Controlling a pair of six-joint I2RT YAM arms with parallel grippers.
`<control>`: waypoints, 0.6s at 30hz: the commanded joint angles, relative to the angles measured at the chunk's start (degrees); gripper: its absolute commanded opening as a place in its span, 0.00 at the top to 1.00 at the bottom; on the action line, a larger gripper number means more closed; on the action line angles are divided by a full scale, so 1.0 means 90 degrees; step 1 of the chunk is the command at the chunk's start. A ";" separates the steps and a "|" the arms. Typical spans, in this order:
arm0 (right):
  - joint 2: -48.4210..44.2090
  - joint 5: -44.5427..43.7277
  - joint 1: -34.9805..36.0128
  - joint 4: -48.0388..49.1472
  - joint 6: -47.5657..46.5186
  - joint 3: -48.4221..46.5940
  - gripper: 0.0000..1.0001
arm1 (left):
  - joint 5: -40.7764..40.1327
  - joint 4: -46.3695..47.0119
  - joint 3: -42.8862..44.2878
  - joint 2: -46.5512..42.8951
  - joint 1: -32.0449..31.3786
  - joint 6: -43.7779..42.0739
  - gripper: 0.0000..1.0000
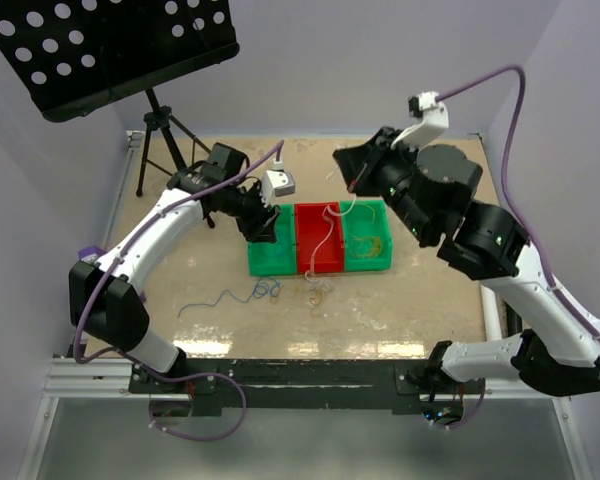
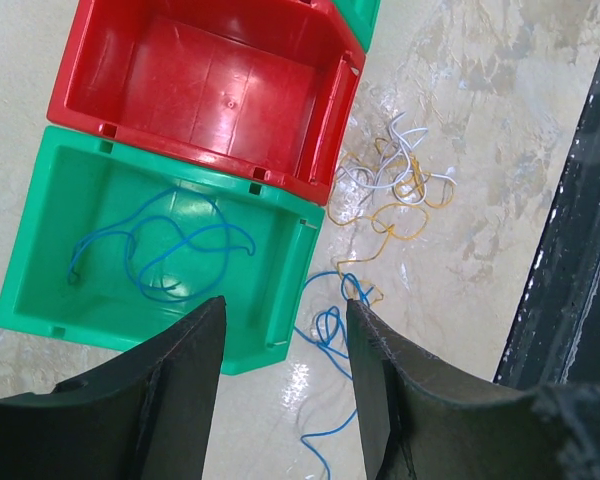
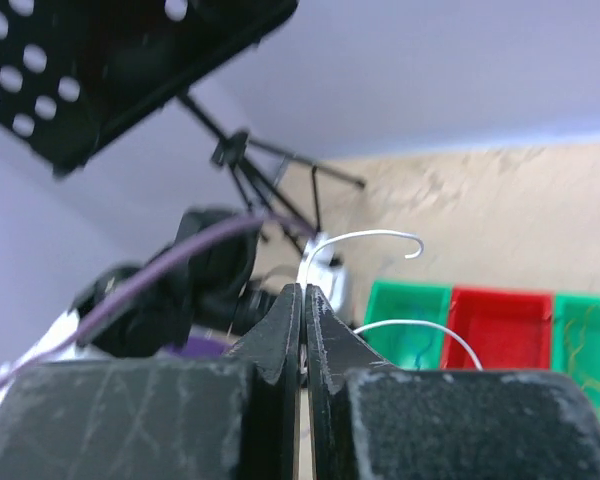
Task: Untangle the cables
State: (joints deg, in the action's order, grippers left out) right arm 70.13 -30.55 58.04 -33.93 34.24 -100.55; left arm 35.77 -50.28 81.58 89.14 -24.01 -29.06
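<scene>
My right gripper (image 3: 303, 290) is shut on a white cable (image 3: 370, 238), whose curled end sticks out past the tips. From the raised right gripper (image 1: 355, 186) that white cable (image 1: 327, 235) hangs down over the red bin (image 1: 308, 262) to a tangle of white and yellow cables (image 2: 395, 185) on the table. A blue cable (image 2: 330, 330) trails from the tangle along the table, and another blue cable (image 2: 160, 250) lies in the left green bin (image 2: 40, 290). My left gripper (image 2: 285, 310) hovers open over that bin's corner, holding nothing.
The right green bin (image 1: 380, 262) holds yellow cable. A white plug block (image 1: 278, 183) sits on my left wrist. A black music stand (image 1: 110, 50) on a tripod (image 1: 165, 140) occupies the back left corner. The table's metal front rail (image 1: 280, 372) runs between the arm bases.
</scene>
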 commanded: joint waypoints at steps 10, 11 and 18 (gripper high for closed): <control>0.1055 -0.0004 -0.1419 0.1045 -0.1402 -0.1045 1.00 | 0.0030 0.0372 -0.0256 -0.0715 0.0109 0.0309 0.44; 0.1085 -0.0014 -0.1478 0.1152 -0.1421 -0.0948 1.00 | 0.0010 0.0391 -0.0295 -0.0735 0.0119 0.0309 0.44; 0.1319 -0.0044 -0.1683 0.1514 -0.1509 -0.1063 1.00 | -0.0010 0.0401 -0.0383 -0.0735 0.0148 0.0260 0.44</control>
State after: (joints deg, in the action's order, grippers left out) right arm 81.91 -30.55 43.31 -25.26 22.85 -108.51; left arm 35.40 -48.40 78.74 83.66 -23.24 -27.07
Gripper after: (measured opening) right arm 0.014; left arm 0.562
